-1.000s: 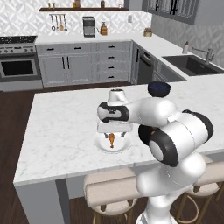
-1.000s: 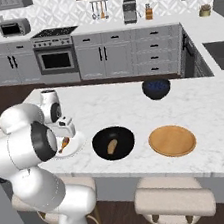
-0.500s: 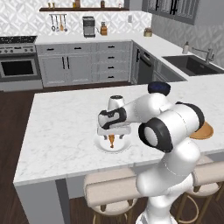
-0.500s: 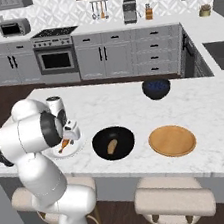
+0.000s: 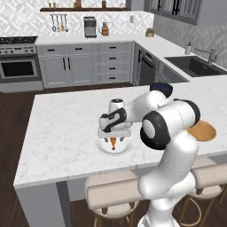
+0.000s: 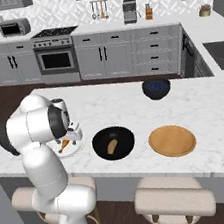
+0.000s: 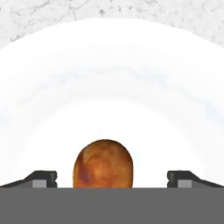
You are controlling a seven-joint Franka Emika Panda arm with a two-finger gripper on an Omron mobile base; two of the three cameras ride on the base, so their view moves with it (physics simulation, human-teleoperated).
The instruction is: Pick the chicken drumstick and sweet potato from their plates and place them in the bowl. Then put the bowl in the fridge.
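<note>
Small orange-brown chicken drumstick (image 7: 103,163) on glossy white rimmed plate (image 7: 112,78): centred between wide-spread, empty jaws, fat end showing.

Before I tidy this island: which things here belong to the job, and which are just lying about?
Job:
chicken drumstick on the white plate, between the open gripper fingers
sweet potato already in the black bowl
orange plate, bare

Lying about:
dark blue bowl
stools

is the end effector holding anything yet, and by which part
Nothing is held yet: the end effector is open, its fingertips wide either side of the chicken drumstick on the white plate.
</note>
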